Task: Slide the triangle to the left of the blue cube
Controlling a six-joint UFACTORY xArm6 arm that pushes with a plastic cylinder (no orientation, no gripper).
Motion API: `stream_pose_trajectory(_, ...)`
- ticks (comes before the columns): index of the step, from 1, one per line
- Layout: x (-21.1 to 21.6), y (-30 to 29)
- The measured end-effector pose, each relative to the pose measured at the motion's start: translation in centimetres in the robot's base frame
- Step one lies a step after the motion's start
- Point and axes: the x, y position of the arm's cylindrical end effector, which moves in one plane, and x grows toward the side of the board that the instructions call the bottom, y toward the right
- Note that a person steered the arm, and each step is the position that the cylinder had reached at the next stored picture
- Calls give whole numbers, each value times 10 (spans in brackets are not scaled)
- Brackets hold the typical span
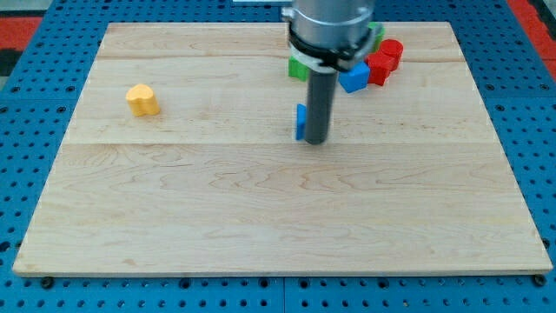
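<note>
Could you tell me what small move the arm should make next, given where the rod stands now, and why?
Probably a short push toward the view's left and top. My tip stands against the right side of a small blue block, likely the triangle, though the rod hides most of it. The blue cube sits up and to the right, beside the red blocks, so the triangle must end level with it on its left.

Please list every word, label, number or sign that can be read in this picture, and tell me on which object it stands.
There is no readable text.
The wooden board shows only grain.
The yellow block, blue blocks, red blocks and green block carry no marks.
The arm above my tip shows no label.
The blue pegboard has only holes.
</note>
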Motion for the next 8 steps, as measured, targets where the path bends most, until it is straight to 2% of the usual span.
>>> stream_pose_trajectory(2,-38,-3)
stream_pose_trajectory(3,-3,-31)
stream_pose_trajectory(5,-45,-40)
stream_pose_trajectory(7,-63,38)
stream_pose_trajectory(8,5,19)
